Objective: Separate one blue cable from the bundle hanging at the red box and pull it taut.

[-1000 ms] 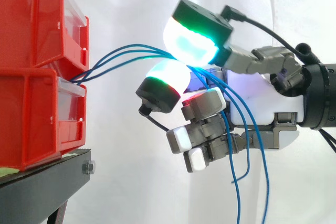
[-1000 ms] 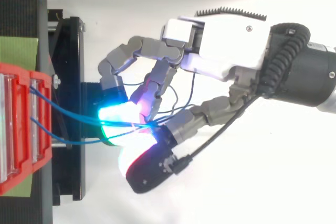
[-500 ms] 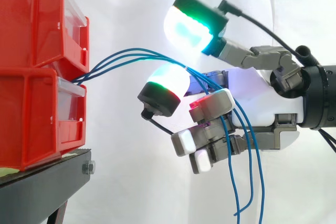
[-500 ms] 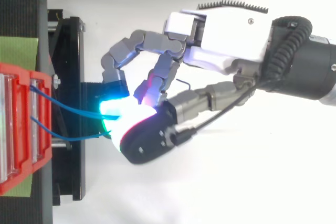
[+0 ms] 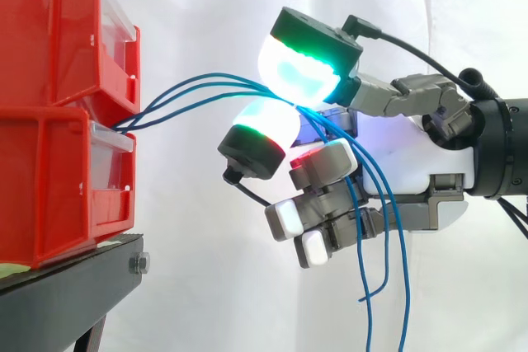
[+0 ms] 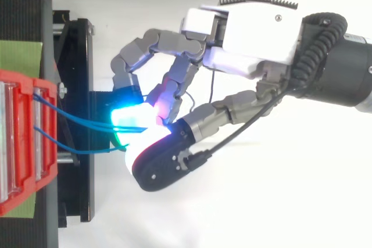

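Fingers (image 5: pixel 388 95) with bulbous glowing pads (image 5: pixel 299 72) in a pinch on thin blue cables (image 5: pixel 190 92) beside boxy red bins (image 5: pixel 58 113).

White curtain (image 5: pixel 206 6) behind black stand (image 5: pixel 58 298)

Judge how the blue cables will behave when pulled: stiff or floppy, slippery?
Probably floppy: the blue cables arc loosely from the red bins and dangle below the hand. Likely light and thin, so they could slip between the thick pads pinching them. Several run together there, so one may drag others.
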You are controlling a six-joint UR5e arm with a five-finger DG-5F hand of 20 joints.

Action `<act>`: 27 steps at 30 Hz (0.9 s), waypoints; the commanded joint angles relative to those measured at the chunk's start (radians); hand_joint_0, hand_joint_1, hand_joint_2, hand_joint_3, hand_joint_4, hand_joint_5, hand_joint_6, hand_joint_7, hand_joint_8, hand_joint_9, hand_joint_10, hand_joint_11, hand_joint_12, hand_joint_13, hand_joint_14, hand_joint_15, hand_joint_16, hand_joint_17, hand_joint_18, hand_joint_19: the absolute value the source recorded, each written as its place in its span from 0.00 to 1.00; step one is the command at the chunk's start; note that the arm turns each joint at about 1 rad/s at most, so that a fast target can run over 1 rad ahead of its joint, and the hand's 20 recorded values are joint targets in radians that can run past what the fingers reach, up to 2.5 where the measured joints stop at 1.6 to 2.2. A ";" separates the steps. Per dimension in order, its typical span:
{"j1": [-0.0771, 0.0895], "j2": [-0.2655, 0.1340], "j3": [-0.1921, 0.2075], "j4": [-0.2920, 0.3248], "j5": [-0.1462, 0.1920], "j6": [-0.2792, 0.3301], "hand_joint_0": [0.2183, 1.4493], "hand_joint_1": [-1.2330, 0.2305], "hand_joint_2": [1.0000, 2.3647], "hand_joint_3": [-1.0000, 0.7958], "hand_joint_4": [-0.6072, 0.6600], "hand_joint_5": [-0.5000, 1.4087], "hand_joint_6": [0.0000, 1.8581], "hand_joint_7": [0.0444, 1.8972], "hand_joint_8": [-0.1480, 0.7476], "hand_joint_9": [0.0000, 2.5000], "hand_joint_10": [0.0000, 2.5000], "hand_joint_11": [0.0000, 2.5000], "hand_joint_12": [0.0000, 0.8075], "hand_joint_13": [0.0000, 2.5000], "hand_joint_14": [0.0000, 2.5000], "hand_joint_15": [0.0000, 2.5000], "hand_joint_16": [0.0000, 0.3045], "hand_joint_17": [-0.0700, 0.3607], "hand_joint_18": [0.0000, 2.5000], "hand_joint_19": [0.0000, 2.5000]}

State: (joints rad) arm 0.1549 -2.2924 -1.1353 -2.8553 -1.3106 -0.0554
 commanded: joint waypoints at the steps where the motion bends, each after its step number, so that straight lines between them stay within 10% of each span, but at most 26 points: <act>1: -0.002 0.004 0.000 -0.006 -0.004 -0.001 0.36 0.13 0.00 0.28 0.43 0.21 0.50 0.62 0.54 0.51 0.01 0.43 0.44 0.38 0.01 0.26 0.14 0.39 0.34 0.25; 21: 0.000 0.004 0.003 -0.016 -0.004 0.000 0.20 0.35 0.00 0.28 0.53 0.20 0.48 0.56 0.59 0.53 0.01 0.41 0.50 0.39 0.01 0.26 0.18 0.44 0.36 0.27; 27: -0.002 0.005 0.005 -0.016 -0.004 -0.001 0.31 0.42 0.00 0.28 0.51 0.20 0.48 0.58 0.56 0.52 0.01 0.41 0.47 0.38 0.01 0.26 0.16 0.41 0.33 0.28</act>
State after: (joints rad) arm 0.1536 -2.2875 -1.1310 -2.8715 -1.3146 -0.0562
